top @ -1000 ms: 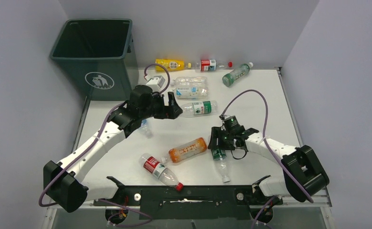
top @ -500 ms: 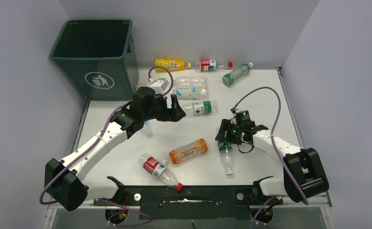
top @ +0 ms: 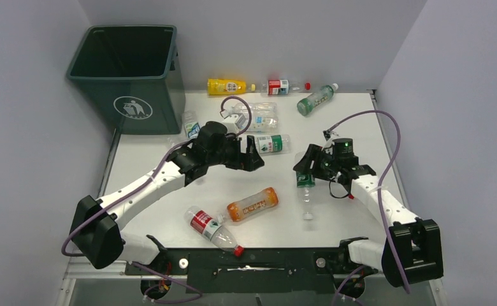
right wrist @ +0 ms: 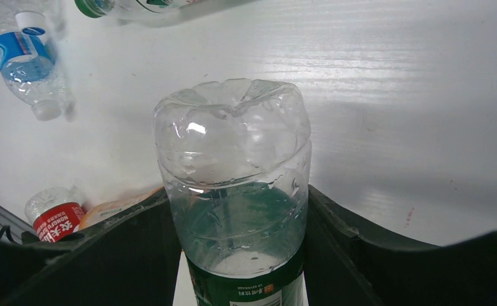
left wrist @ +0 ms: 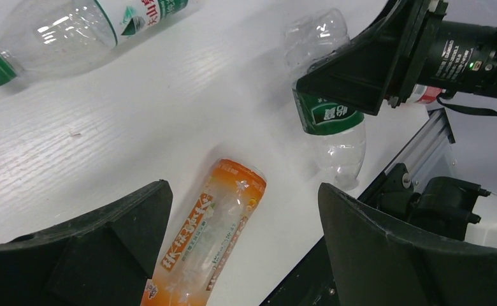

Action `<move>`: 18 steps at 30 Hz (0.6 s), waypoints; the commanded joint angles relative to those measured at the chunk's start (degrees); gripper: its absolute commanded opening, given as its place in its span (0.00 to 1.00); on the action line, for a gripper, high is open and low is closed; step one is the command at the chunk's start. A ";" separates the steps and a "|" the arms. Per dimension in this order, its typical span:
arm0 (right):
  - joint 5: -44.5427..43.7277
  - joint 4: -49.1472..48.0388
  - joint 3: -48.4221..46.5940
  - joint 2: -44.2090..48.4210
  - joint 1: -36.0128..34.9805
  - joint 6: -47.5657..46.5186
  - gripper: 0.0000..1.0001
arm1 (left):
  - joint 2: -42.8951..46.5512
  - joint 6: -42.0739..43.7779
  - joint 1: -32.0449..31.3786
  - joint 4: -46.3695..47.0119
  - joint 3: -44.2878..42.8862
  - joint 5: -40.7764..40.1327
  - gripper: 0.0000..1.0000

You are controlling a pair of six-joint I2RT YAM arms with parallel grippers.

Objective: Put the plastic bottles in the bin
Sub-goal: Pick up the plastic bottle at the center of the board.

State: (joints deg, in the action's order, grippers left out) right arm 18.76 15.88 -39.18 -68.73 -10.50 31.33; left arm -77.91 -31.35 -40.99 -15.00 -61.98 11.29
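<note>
Starting with the gripped item: which one, and where from the bin?

Item 1, held bottle [right wrist: 233, 159]: clear plastic, green label. Well right of the bin [top: 150, 95] and nearer the arm bases. The right gripper [top: 306, 169] pinches it, one finger pressed to each side of the body above the label. The cap end points toward the bases. Whether it rests on the table [top: 354, 103] or hangs clear cannot be told.

Remaining bottles?

All are lying down.
- Item 2, blue-label bottle [top: 191, 129]: just beside the bin's front right corner.
- Item 3, yellow bottle [top: 227, 85]: right of the bin, along the back wall.
- Item 4, back-row red-label bottle [top: 279, 86]: same row, further right of the bin.
- Item 5, far green-label bottle [top: 315, 100]: further right again, tilted.
- Items 6 and 7, clear pair [top: 262, 116]: side by side, right of the bin, nearer than the back row.
- Item 8, green-cap bottle [top: 270, 144]: right of the bin, nearer than the pair.
- Item 9, orange bottle [top: 252, 204]: right of the bin, well toward the bases.
- Item 10, near red-label bottle [top: 211, 226]: red cap, closest to the bases of all, slightly right of the bin.

The other hand?

Left gripper [top: 256, 155]: fingers spread wide, nothing between them. It is right of the bin, just beside item 8. Its own camera looks down on item 9.

The bin itself?

Dark green, tall, upright at the far left corner, with a white logo on its front.
</note>
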 commanded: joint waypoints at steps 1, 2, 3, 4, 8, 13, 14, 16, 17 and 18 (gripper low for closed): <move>5.75 -3.98 -2.28 2.36 1.37 0.27 0.46 | -1.17 -0.78 -2.09 4.99 -1.37 0.42 0.86; 6.83 -4.76 -2.04 2.70 1.63 0.49 0.46 | -1.53 -0.89 -2.46 5.32 -1.39 0.57 0.86; 7.80 -5.59 -1.70 2.98 1.99 0.89 0.46 | -1.99 -0.93 -2.91 5.69 -1.46 0.84 0.86; 8.69 -6.38 -1.27 3.32 2.41 1.35 0.46 | -2.47 -0.98 -3.38 5.84 -1.62 0.99 0.86; 12.30 -8.92 -0.06 4.15 4.35 2.67 0.46 | -4.05 -1.63 -4.55 6.34 -1.99 0.84 0.86; 15.54 -12.45 0.42 5.05 5.71 4.74 0.46 | -5.35 -2.80 -6.23 8.63 -1.31 0.75 0.86; 16.12 -13.37 0.42 5.09 5.95 5.47 0.46 | -5.77 -2.95 -6.66 8.98 -1.37 0.80 0.86; 17.38 -15.45 0.21 4.83 6.18 7.33 0.46 | -6.76 -3.25 -7.78 9.70 -1.67 0.67 0.86; 17.97 -16.43 0.10 4.65 6.24 8.17 0.46 | -7.20 -3.38 -8.07 10.07 -1.86 0.67 0.86; 18.50 -17.49 -0.05 4.39 6.20 9.03 0.46 | -7.56 -3.55 -8.65 10.53 -2.10 0.65 0.86</move>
State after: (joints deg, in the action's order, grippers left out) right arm 32.62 6.48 -38.54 -65.17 -4.67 36.36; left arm -84.29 -33.91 -47.81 -9.85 -61.98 11.38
